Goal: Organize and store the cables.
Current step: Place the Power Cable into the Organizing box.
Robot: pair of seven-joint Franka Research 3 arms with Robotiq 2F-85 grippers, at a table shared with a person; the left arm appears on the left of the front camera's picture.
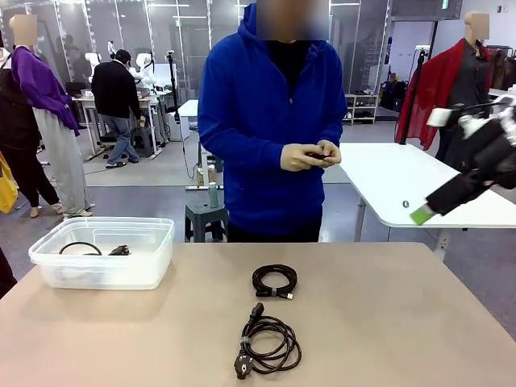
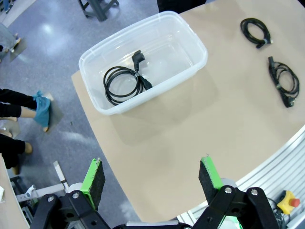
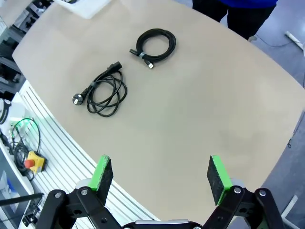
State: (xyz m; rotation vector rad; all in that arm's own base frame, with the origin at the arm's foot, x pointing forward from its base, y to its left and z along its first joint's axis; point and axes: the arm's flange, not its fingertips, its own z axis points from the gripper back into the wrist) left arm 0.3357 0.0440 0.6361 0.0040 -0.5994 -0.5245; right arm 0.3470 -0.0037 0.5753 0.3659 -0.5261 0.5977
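right gripper (image 3: 159, 162), wide open & empty, looks nearer the thick plug coil (image 3: 98, 86), lying ahead-left, long axis near-to-far; left gripper (image 2: 150, 162), also open, empty, by bin (image 2: 195, 38).

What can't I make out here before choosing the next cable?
Front view: the black coiled power cable in the clear plastic bin is mostly veiled by the bin's cloudy wall.
Front view: the small dark item in the person's hands is covered by fingers.
Right wrist view: the top edge cuts off the bin.
The connector on the thin black coiled cable is too small to identify.
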